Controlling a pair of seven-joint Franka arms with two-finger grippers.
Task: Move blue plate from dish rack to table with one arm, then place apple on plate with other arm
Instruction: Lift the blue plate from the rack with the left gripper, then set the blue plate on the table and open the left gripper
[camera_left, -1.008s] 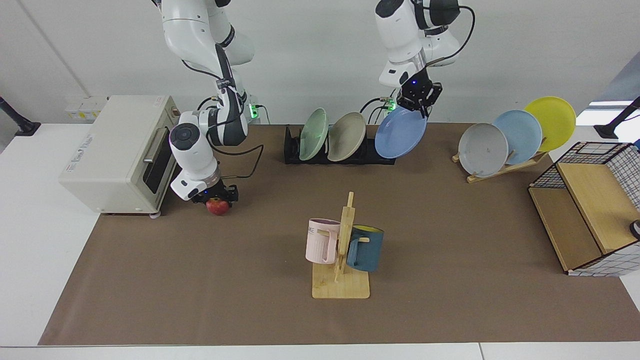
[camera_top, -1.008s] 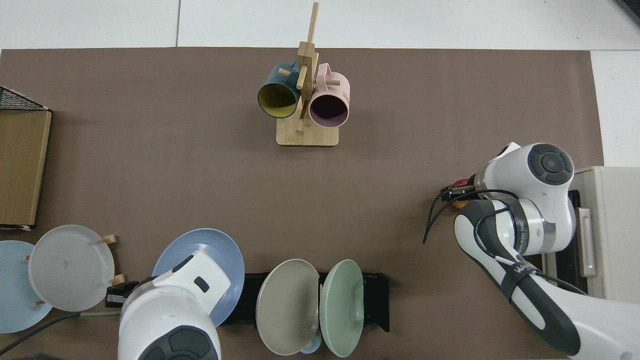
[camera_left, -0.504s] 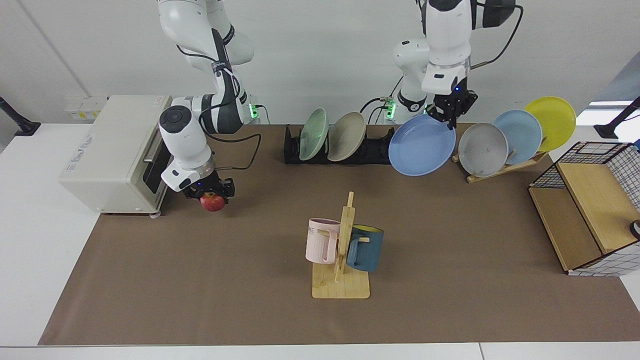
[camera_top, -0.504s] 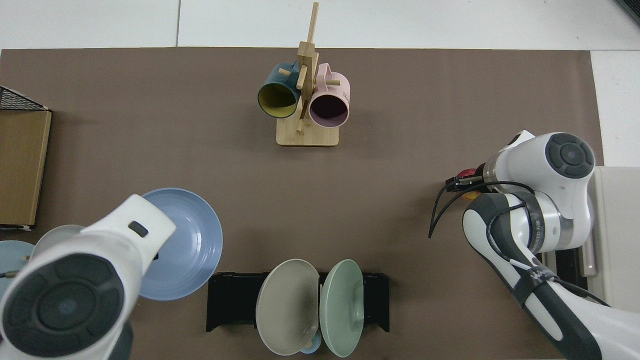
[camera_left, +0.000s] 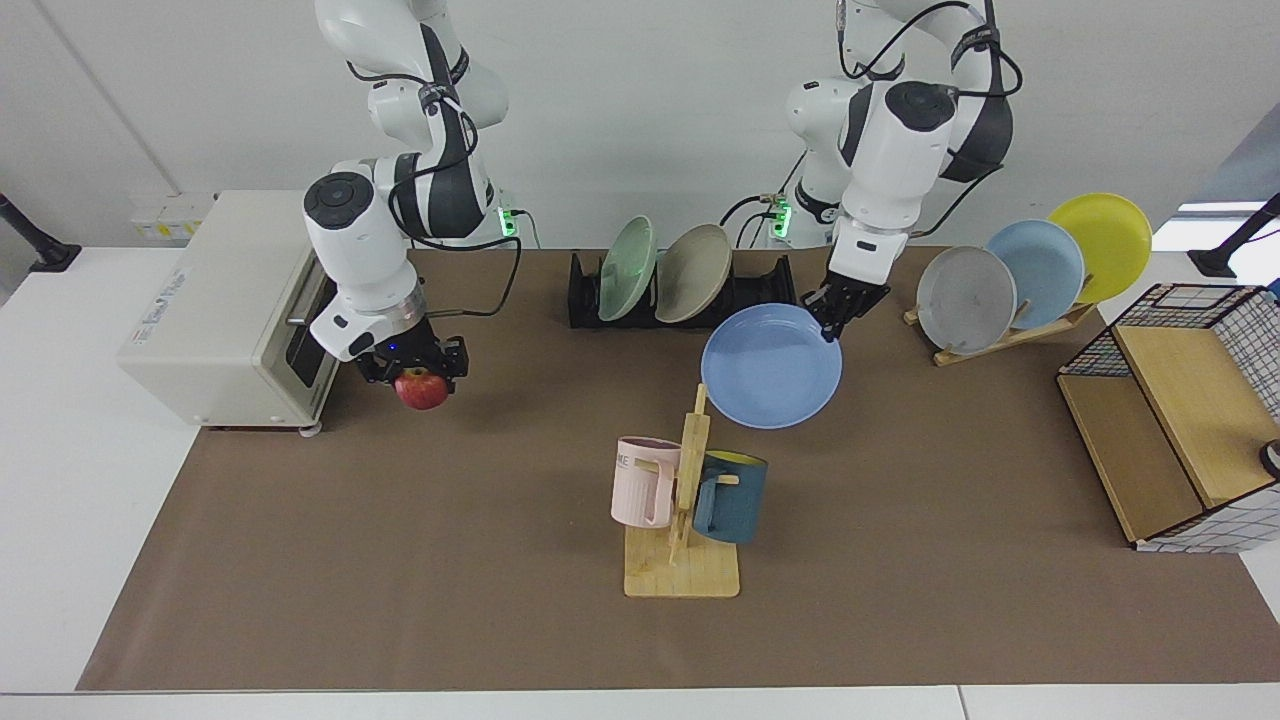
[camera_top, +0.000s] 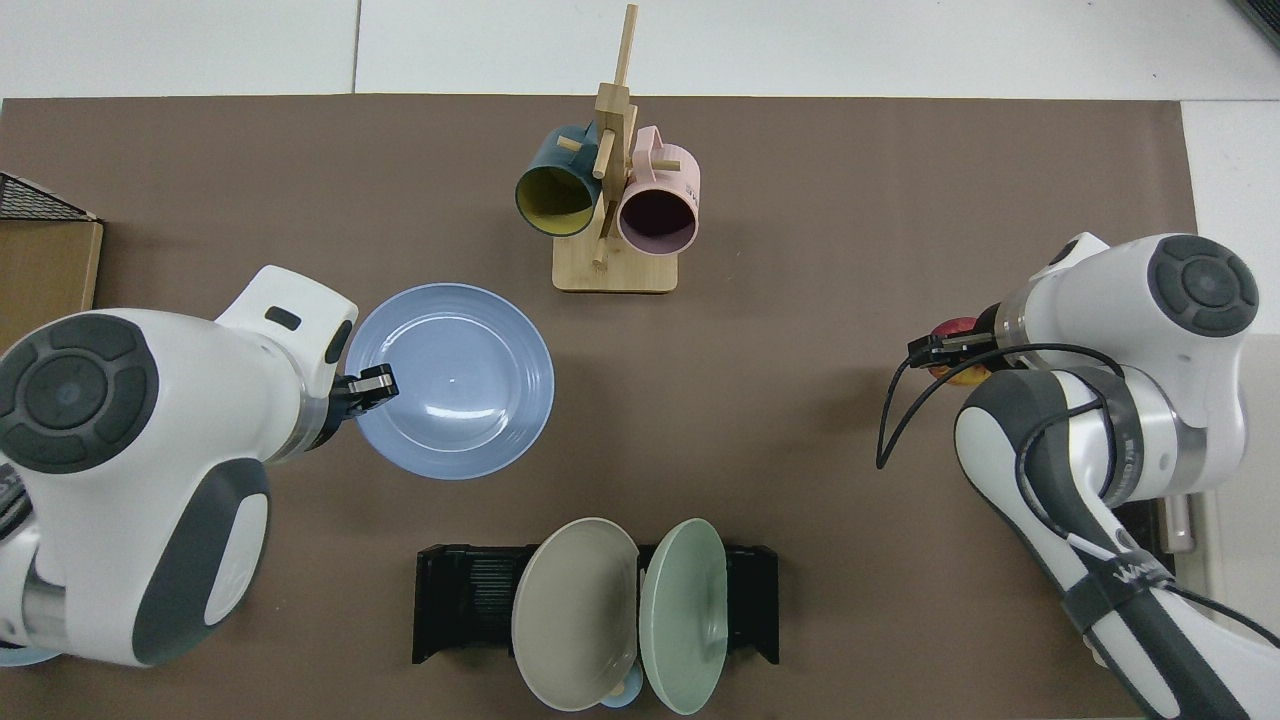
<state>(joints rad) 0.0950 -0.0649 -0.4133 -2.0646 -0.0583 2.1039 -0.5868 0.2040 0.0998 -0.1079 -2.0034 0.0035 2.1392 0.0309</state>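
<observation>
Blue plate (camera_left: 771, 366) is held by rim in clamped left gripper (camera_left: 829, 318), near level above table (camera_left: 400, 560), at 6 o'clock from dish rack (camera_left: 750, 298). Apple (camera_left: 422, 389) is gripped in closed right gripper (camera_left: 412, 366), lifted, at 9 o'clock from plate, well apart.

Non-task items on and around the mat

At centre frame we note a wooden mug tree (camera_left: 683, 520) carrying a pink mug (camera_left: 643, 481) and a dark teal mug (camera_left: 731, 497). At upper centre, a green plate (camera_left: 627, 268) and a beige plate (camera_left: 694, 272) stand tilted side by side. At upper right, a wooden stand (camera_left: 1010, 335) holds grey (camera_left: 965, 299), pale blue (camera_left: 1038, 270) and yellow (camera_left: 1103, 243) plates. A cream toaster oven (camera_left: 235, 305) sits at left; a wire-and-wood shelf (camera_left: 1180, 420) at far right.
</observation>
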